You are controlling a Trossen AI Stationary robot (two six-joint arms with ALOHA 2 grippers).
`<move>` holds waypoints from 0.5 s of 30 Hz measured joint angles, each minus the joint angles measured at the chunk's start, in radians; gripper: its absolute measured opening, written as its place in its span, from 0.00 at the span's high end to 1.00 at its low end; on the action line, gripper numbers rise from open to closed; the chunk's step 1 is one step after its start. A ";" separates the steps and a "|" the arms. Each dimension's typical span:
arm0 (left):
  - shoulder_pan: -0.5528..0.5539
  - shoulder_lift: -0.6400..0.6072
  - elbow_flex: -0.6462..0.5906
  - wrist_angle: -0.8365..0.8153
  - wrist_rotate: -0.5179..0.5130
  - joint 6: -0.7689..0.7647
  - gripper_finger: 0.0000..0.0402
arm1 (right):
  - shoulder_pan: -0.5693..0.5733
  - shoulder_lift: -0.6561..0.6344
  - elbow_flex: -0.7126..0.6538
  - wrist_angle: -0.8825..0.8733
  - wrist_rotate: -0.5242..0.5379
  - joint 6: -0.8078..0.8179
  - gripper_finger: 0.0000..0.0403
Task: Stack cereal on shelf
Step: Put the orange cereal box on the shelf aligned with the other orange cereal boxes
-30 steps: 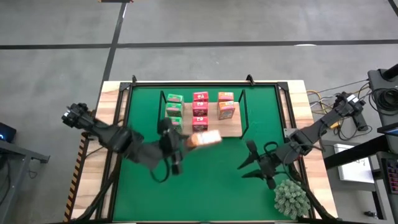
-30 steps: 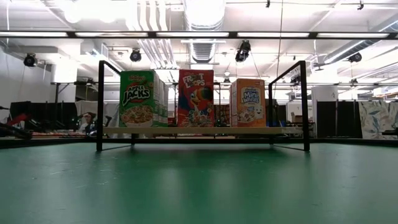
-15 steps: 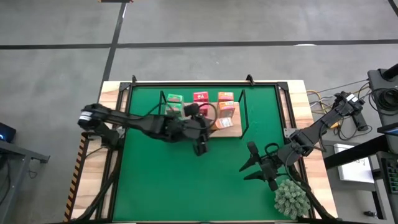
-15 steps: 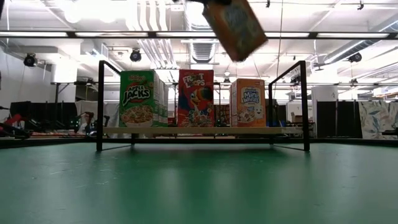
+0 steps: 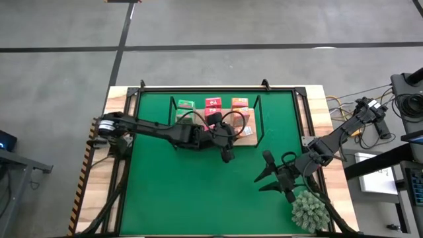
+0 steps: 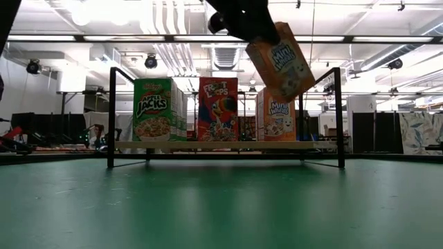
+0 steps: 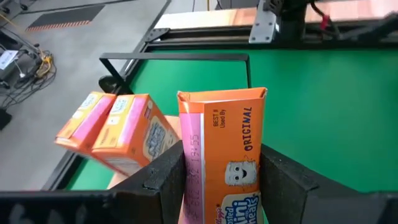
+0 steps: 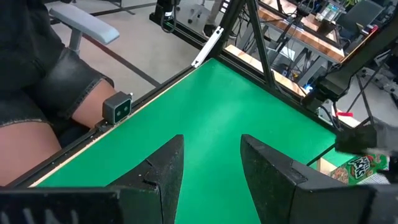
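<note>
Two arms show in the high view, and the left one reaches across the green mat-covered surface (image 5: 198,192) so that the left gripper (image 5: 232,130) sits over the near right part of the flat light-wood shelf with thin black wire end frames (image 5: 256,140); green, pink-red and orange toy cereal boxes stand on it in three rows, while the right gripper (image 5: 269,173) waits well apart near the spiky grey-green plant (image 5: 308,209), its fingers spread and empty. From the low view, the held orange cardboard cereal box with the printed front (image 6: 281,61) hangs in the air above and just in front of the orange box already standing at the shelf's right end (image 6: 274,115); its long axis is tilted, top leaning toward the shelf's left end, printed front facing the camera, bottom corner aimed down at the right row. In the left wrist view the dark fingers (image 7: 166,173) are clamped on the box's two broad faces, its narrow side and top flap facing the wrist camera, with two orange boxes (image 7: 118,134) just beside it. My judgement is that the box must be righted, then lowered into the orange row. In the right wrist view the right gripper's fingers stand apart over bare mat.
</note>
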 joint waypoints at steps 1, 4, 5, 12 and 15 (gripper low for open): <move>0.002 0.007 0.000 0.015 0.001 -0.008 0.61 | 0.000 0.000 0.000 -0.001 0.000 0.000 0.63; 0.012 0.017 0.000 0.018 0.000 -0.022 0.61 | 0.000 0.000 0.000 -0.001 0.000 0.006 0.63; 0.015 0.020 0.000 0.018 0.000 -0.028 0.61 | 0.000 0.000 0.000 -0.001 0.000 0.009 0.63; 0.026 0.057 0.000 0.033 -0.001 -0.041 0.61 | 0.000 0.000 -0.002 -0.001 0.000 0.009 0.63; 0.031 0.081 0.000 0.037 0.000 -0.043 0.61 | 0.000 0.000 -0.002 -0.001 0.000 0.009 0.63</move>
